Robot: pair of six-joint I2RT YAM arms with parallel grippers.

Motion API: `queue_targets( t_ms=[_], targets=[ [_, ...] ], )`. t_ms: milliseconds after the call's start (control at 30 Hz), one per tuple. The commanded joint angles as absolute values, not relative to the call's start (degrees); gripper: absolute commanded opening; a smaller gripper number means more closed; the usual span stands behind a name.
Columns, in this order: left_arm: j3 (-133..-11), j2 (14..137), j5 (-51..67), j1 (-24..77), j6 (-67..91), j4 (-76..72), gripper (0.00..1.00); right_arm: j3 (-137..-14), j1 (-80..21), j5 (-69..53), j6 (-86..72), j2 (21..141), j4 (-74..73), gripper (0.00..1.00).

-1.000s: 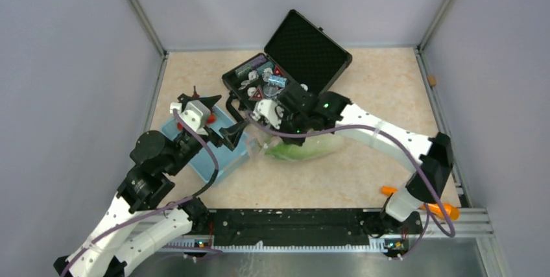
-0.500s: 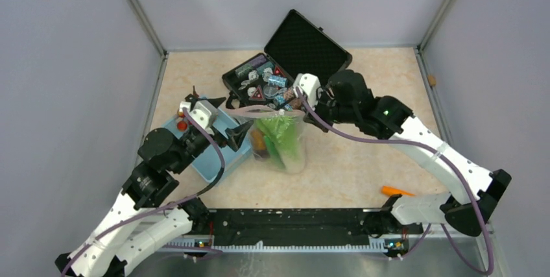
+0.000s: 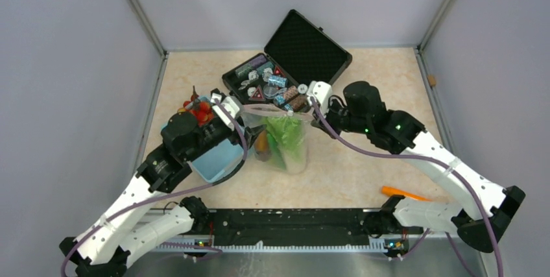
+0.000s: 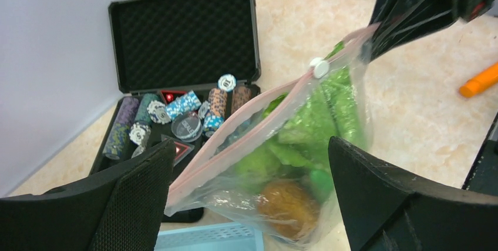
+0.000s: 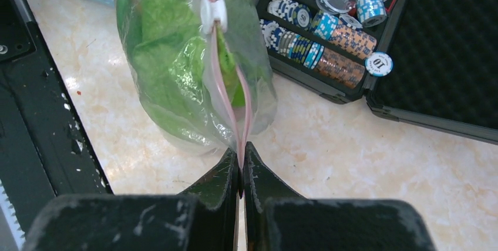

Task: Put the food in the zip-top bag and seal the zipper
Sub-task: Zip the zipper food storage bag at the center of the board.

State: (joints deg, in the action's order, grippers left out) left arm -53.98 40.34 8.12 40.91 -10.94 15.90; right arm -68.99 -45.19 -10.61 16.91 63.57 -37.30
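Pink zipper (image 4: 276,103) of the zip-top bag (image 3: 285,144), mid-bench, is pinched at one end between the pressed-together fingers of the right gripper (image 5: 241,163). Left gripper (image 4: 251,148) fingers are spread wide, the bag's other end between them. Food (image 5: 164,57) lies inside the bag.

**mossy_k:** what colours are in that clear crinkly plastic zip-top bag (image 4: 352,95)?

**tinbot:** mostly bright green leafy food (image 4: 305,130), plus one orange-brown ball (image 4: 286,207). pale pink zipper strip (image 4: 246,123), white slider (image 4: 319,67). the black case with dimpled foam (image 4: 182,33) has poker chips (image 4: 182,104) striped blue-white, purple, brown.
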Motion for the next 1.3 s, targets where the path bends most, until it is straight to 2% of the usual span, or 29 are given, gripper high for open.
queue_targets(
  t_ms=[0,133,267,467,633,833,967,1267],
  targets=[
    [-55.18,41.69,7.92,40.81,-11.97,14.81,0.99,-71.49,-44.91,-11.66,18.34,59.42,-33.43,0.00],
    [-55.22,43.39,12.14,40.69,-13.97,13.56,0.99,-71.56,-44.91,-18.83,23.21,56.60,-34.90,0.00],
    [-57.84,47.08,21.38,40.69,-18.83,15.26,0.99,-71.04,-44.91,-21.87,25.95,56.11,-37.14,0.00],
    [-66.86,56.11,36.48,40.43,-21.28,27.33,0.99,-70.92,-44.91,-19.17,25.65,56.54,-37.24,0.00],
    [-64.54,52.45,42.28,40.51,-13.14,21.05,0.99,-72.47,-44.92,-16.15,25.44,58.72,-38.01,0.00],
    [-62.81,52.03,40.93,41.90,-4.79,21.43,0.99,-74.09,-44.87,-12.86,24.04,61.70,-37.18,0.00],
    [-59.97,52.57,28.45,44.61,-3.83,22.12,0.99,-75.04,-44.81,-12.31,23.56,62.76,-36.56,0.00],
    [-57.74,57.96,20.84,46.39,-7.05,18.52,0.99,-75.57,-44.82,-14.14,23.81,62.27,-36.64,0.00]
  ],
)
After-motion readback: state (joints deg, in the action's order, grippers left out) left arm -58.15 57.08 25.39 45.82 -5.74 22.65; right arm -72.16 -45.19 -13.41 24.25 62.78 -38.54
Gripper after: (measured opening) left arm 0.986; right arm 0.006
